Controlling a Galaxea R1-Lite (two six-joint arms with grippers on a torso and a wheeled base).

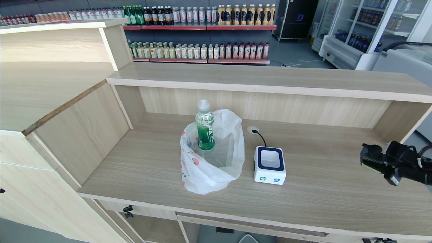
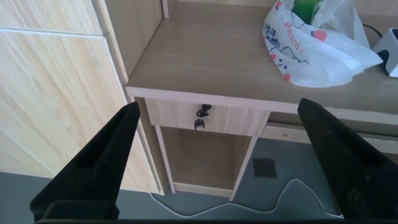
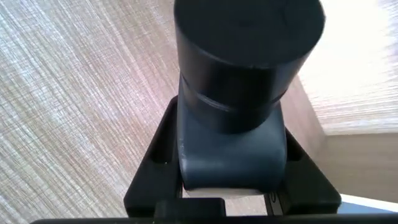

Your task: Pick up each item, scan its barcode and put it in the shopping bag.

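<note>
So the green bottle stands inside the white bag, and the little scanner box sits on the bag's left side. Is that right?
Not quite: the scanner sits on the right side of the bag, as the head view shows. The green bottle does stand inside the bag.

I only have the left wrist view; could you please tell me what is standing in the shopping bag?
Observer: A green bottle with a pale cap stands upright in the shopping bag.
Operator: Thank you. Where is the scanner?
Observer: The scanner sits on the counter just to the bag's right, with its window facing up.
Operator: And is the right hand busy?
Observer: Yes, the right hand is shut on a dark container above the counter's right end.
</note>
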